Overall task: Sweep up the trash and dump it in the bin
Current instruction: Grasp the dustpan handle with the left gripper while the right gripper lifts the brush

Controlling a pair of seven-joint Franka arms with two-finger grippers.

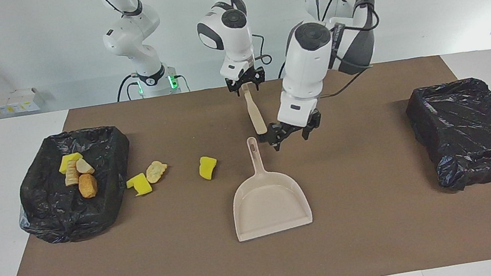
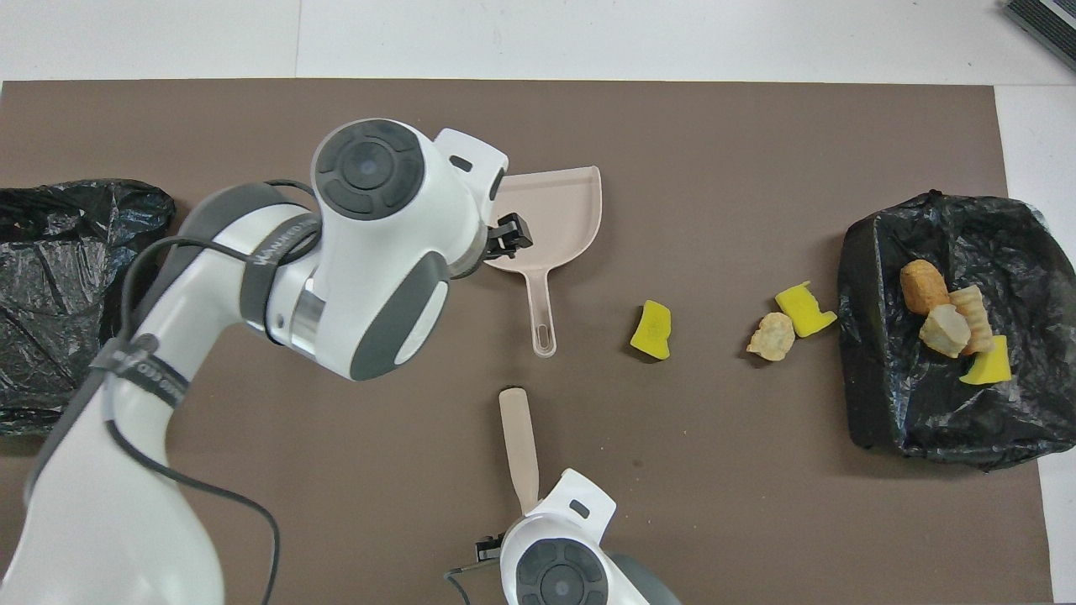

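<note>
Three trash pieces loose on bench, just beside bin at right arm's end; four more inside it. Yellow sponge chunks, pale and orange-brown pastries.

Left tool spread wide, empty, beside dustpan handle. Right tool closing on brush.

Advice: centre fingers on handle before closing, keep pan lip flat on bench.

Trash scattered; some in bin
</note>
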